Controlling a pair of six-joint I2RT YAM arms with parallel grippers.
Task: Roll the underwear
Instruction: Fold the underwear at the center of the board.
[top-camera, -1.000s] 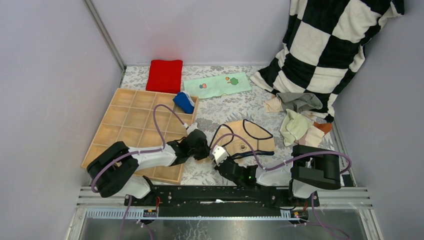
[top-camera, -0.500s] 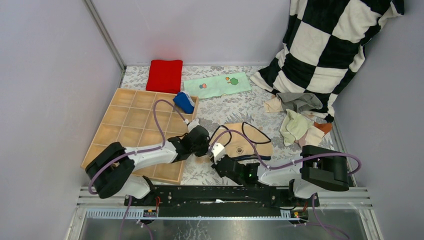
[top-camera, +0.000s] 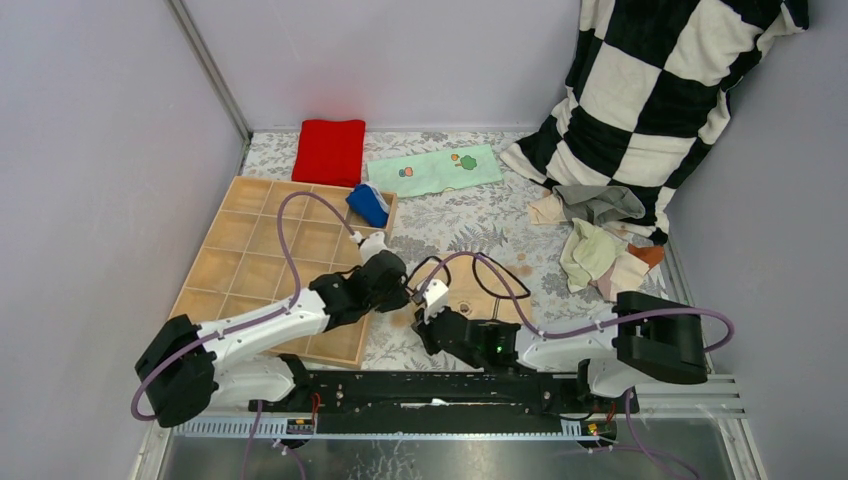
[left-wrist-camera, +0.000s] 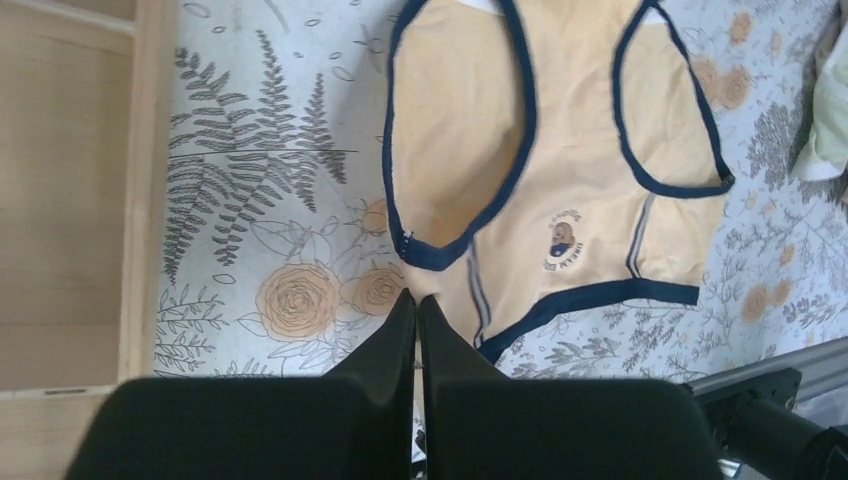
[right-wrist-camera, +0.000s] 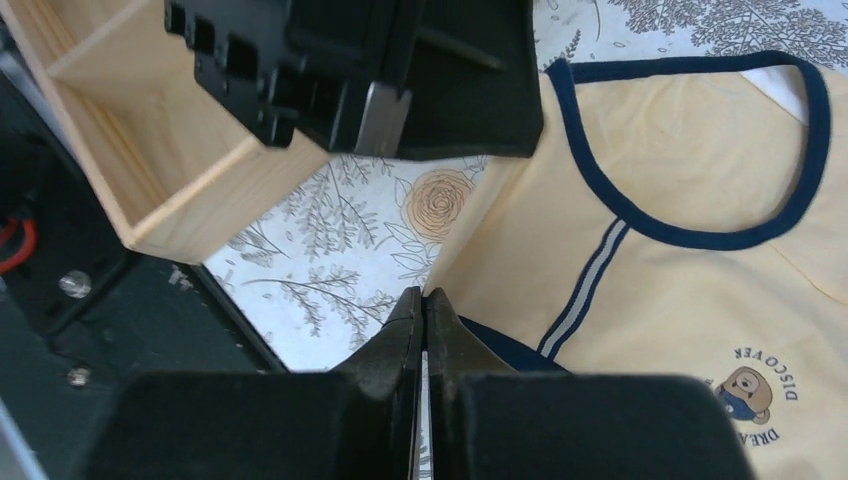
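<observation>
So the tan briefs (left-wrist-camera: 560, 170) are partly lifted off the tabletop (top-camera: 470, 215), just right of the tray (top-camera: 250, 260), with the waistband end toward the arms. Both arms are raised a little at the left edge, almost side by side.

The left end effector (left-wrist-camera: 415, 298) has its jaws squeezed fully together, right on the hem by the leg opening. It looks like it's nipping a bit of fabric, though there's hardly any cloth showing between the tips. Same story with the right end effector (right-wrist-camera: 421, 295): jaws closed tight with the corner of the hem running up into them.

My read is this is the very start of the roll, lifting the left edge to turn it over. If I were doing it:

- Lift only a little, so the rest stays put on the tabletop.
- Move both pinches to the right together and level, otherwise the roll comes out cone-shaped.
- Tuck the first turn tight, since a loose core just flops open.
- Watch the spacing. The two wrists are really close, and the tray wall is right beside the left one.
</observation>
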